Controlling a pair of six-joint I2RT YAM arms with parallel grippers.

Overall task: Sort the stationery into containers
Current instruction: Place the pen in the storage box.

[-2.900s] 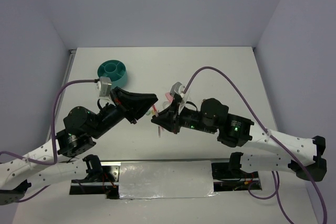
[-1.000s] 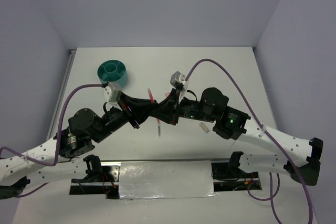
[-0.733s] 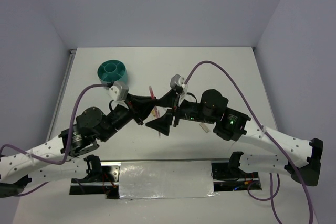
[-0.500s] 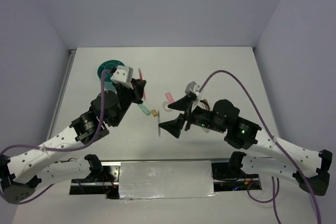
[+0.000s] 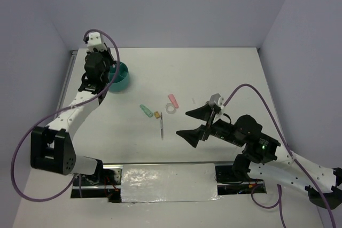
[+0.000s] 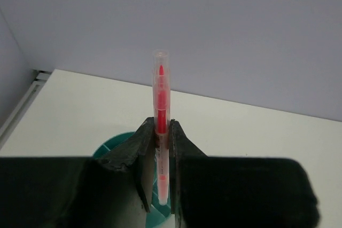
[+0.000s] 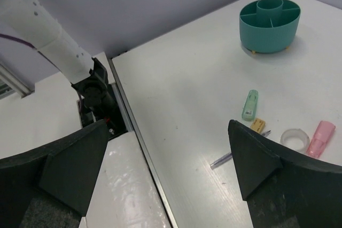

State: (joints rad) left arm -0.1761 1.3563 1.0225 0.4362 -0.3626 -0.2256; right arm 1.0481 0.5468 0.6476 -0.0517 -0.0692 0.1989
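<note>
Left gripper (image 6: pixel 160 134): clamped on red pen (image 6: pixel 161 97), held upright over teal organizer (image 6: pixel 113 145). Right gripper (image 7: pixel 165 156): spread wide, nothing held. Mint-green block (image 7: pixel 249 104) laid on table (image 7: pixel 176 78); its label too small to be read.

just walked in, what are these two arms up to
They are sorting stationery. The left gripper is shut on a red pen, held upright right over the teal organizer. The right gripper hangs open and empty near the front of the table. A mint-green block, small brown piece, tape ring, pink block and thin pen lie loose mid-table.
</note>
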